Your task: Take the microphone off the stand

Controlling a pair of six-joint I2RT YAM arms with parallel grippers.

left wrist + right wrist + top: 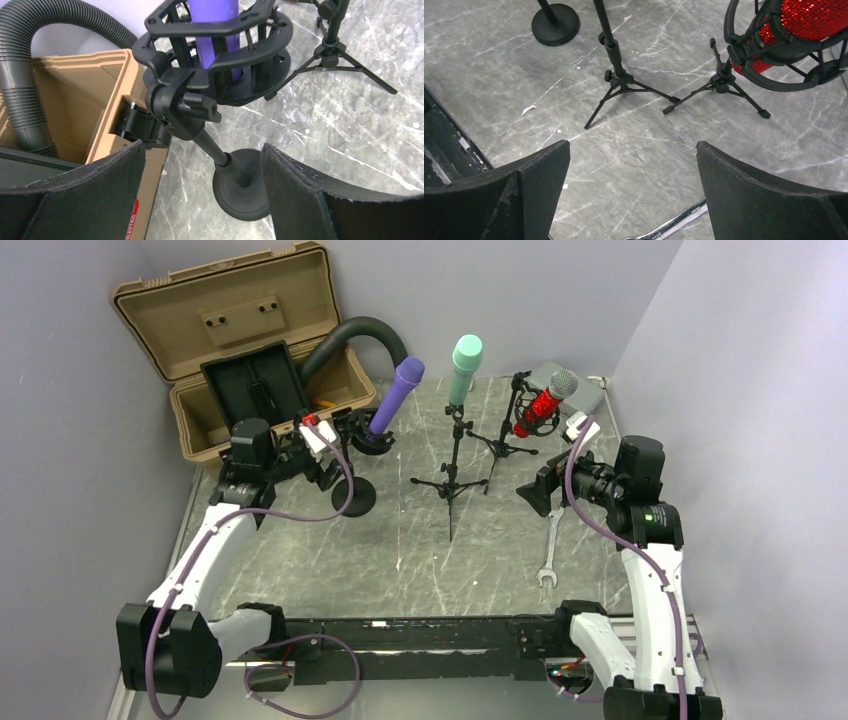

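Left pincer (202,146) spread, facing stand (242,200) of purple microphone (212,12), right pincer (632,144) spread, both empty

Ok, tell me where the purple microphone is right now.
Top view, left of centre: the purple microphone stands tilted in its shock mount on the round-base stand, between the tan case and the teal microphone, right beside the left fingers.

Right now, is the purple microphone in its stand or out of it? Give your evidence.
In. The purple microphone passes through the black shock mount atop the round-based stand; the left end effector is open.
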